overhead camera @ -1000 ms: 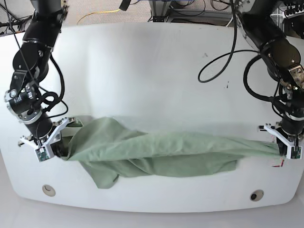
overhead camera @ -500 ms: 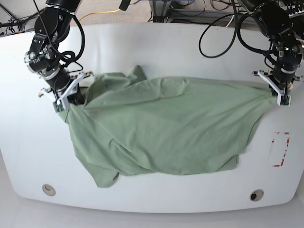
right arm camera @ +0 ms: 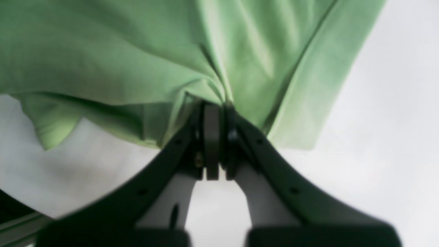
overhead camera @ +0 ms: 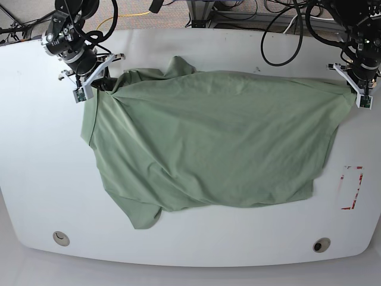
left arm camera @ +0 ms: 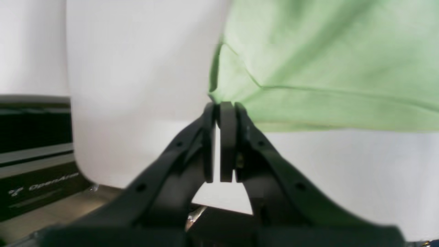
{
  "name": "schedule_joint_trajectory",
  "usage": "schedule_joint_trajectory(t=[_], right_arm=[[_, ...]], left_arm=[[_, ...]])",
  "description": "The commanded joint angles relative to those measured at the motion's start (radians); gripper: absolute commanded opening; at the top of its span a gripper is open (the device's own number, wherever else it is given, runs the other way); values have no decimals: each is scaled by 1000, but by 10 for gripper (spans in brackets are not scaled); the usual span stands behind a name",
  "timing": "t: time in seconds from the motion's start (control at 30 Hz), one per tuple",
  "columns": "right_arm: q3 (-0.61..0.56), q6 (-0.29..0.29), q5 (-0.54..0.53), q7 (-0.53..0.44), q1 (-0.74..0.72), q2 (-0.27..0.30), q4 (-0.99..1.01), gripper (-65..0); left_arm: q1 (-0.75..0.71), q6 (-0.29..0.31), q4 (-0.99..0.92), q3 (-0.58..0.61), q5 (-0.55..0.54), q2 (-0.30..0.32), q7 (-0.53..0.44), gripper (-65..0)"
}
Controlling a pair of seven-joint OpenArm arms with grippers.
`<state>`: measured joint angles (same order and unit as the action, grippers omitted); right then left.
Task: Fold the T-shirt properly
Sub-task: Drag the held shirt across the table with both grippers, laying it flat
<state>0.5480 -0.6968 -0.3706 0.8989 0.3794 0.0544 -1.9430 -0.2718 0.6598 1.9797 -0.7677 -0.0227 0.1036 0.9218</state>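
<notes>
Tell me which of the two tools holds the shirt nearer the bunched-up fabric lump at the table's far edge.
The right tool, at the base view's left: the pale sage-green T-shirt humps up in folds just beside it, while the left tool pinches a flat corner.

Bright, even light; soft shadows on bench point(overhead camera: 196, 65). Base view sharp, edges bowed. Wrist views blurred, near parts out of focus.

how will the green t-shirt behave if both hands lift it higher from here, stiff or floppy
Probably very floppy: the T-shirt bunches into tight gathers where the right hand pinches it and wrinkles across the table. It likely sags between that and the left hand, since only two corners are held. It looks thin and light, so its loose lower edge may drag and fold under.
</notes>
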Motion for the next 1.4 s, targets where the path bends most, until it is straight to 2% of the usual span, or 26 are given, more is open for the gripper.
schedule_joint_trajectory(t=[0.0,0.27,0.33,0.43,0.47,0.6,0.7,0.93,1.13,1.23,1.37], right_arm=[[14,-1,-14,-22,16,15,-19,-650],[17,-1,-3,-22,-27,19,66,-648],[16,-1,-5,-22,-55,19,90,-625],[14,-1,-12,-17,-89,19,107,-541],[14,-1,-12,2,-104,15,107,-485],[53,-1,-21,139,-179,9,86,-300],[137,-1,-117,233,-191,-15,55,-228],[289,-1,-379,377,-139,-21,47,-212],[330,-1,-563,398,-27,-20,46,-212],[330,-1,-601,398,22,-20,46,-212],[324,-1,-591,397,42,-23,66,-212]], left_arm=[[7,2,7,-8,-3,49,-23,-650],[13,2,-9,14,-6,52,-23,-650],[13,1,-9,38,-6,52,-23,-650],[13,-2,-4,69,-6,51,-23,-650],[12,-2,-6,72,-6,49,-23,-650],[12,-2,-7,76,-3,20,-23,-650],[12,-2,-9,78,-3,18,-23,-650],[13,-5,-10,112,-3,18,-23,-650],[13,-5,-10,119,-3,18,-23,-650],[13,-5,-10,121,-3,18,-23,-650],[13,-5,-10,121,-3,17,-23,-650]])
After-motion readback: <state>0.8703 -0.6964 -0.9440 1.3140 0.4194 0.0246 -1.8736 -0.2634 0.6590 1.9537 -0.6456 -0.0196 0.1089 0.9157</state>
